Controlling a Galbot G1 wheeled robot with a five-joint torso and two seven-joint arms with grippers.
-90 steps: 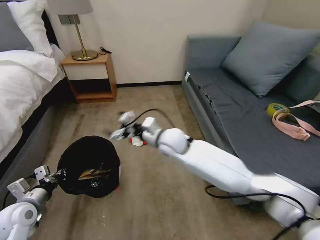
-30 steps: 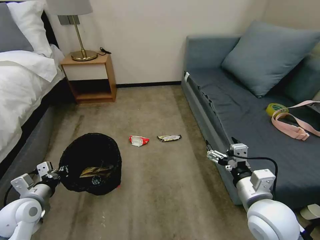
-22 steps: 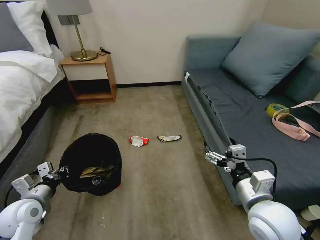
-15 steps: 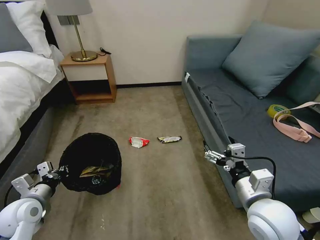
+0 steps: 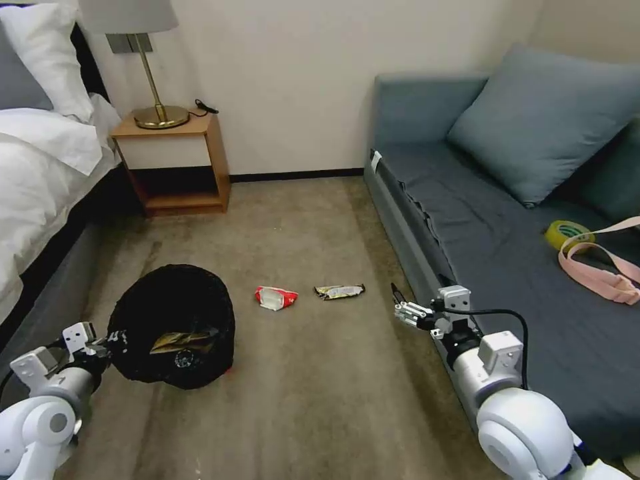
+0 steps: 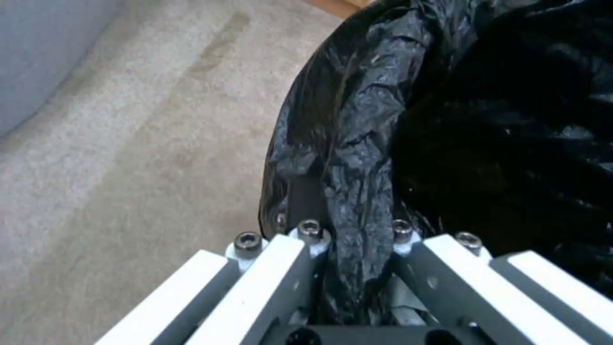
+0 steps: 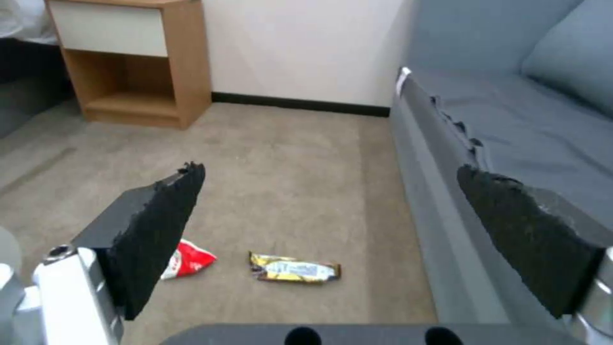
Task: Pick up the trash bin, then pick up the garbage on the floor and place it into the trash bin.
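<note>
The trash bin [image 5: 170, 323], lined with a crinkly black bag, is held up off the carpet at the left, with crumpled brown paper [image 5: 175, 341] lying inside. My left gripper [image 5: 110, 343] is shut on the bin's near rim; the left wrist view has the bag rim [image 6: 357, 191] pinched in that gripper [image 6: 354, 230]. To the right of the bin lie two pieces of garbage: a red-white wrapper [image 5: 275, 297] [image 7: 188, 261] and a dark-gold wrapper [image 5: 340, 291] [image 7: 294, 269]. My right gripper [image 5: 400, 308] [image 7: 332, 173] hangs open and empty beside the sofa, short of the wrappers.
A grey sofa [image 5: 467, 220] runs along the right, with a cushion [image 5: 540, 120], a yellow tape roll [image 5: 569, 233] and a pink strap [image 5: 600, 273] on it. A wooden nightstand [image 5: 173, 163] with a lamp stands at the back left, beside the bed [image 5: 33, 187].
Three seconds ago my right arm reached out over the wrappers near the bin; it has since drawn back beside the sofa. The camera has shifted a little. My left gripper keeps its hold.
</note>
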